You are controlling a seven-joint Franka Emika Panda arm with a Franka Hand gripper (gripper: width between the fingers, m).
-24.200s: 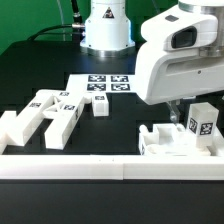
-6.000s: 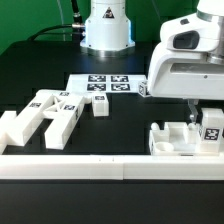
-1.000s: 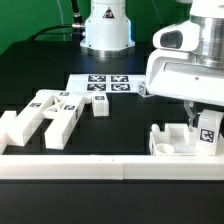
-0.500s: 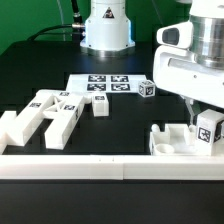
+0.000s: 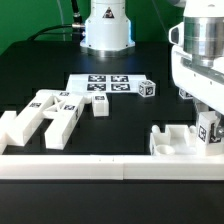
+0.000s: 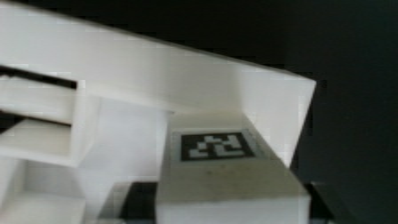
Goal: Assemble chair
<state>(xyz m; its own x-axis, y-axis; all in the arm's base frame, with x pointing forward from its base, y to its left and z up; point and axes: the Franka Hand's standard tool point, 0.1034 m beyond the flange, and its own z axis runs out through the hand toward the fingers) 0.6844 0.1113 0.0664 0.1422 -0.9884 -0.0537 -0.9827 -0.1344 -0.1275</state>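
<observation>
My gripper [image 5: 206, 120] is at the exterior view's right and is shut on a white tagged chair piece [image 5: 209, 131], held upright. That piece stands against the far right end of a white chair slab [image 5: 172, 141] with raised walls, which lies by the front rail. In the wrist view the held piece [image 6: 217, 150] fills the middle with its square tag facing the camera. My gripper [image 6: 221, 206] has a dark finger on each side of it. The slab's white walls [image 6: 71, 110] lie beside it. Whether the piece is seated in the slab I cannot tell.
Several loose white chair parts [image 5: 45, 115] lie at the exterior view's left, with a small block [image 5: 100, 108] next to them. A small tagged cube [image 5: 148, 89] sits beside the marker board [image 5: 100, 85]. The long white rail [image 5: 90, 166] runs along the front. The robot base [image 5: 105, 25] stands behind.
The arm has shifted toward the exterior view's right with the tagged piece, uncovering the small tagged cube by the marker board. The gripper has closed from open and now grips the piece.
</observation>
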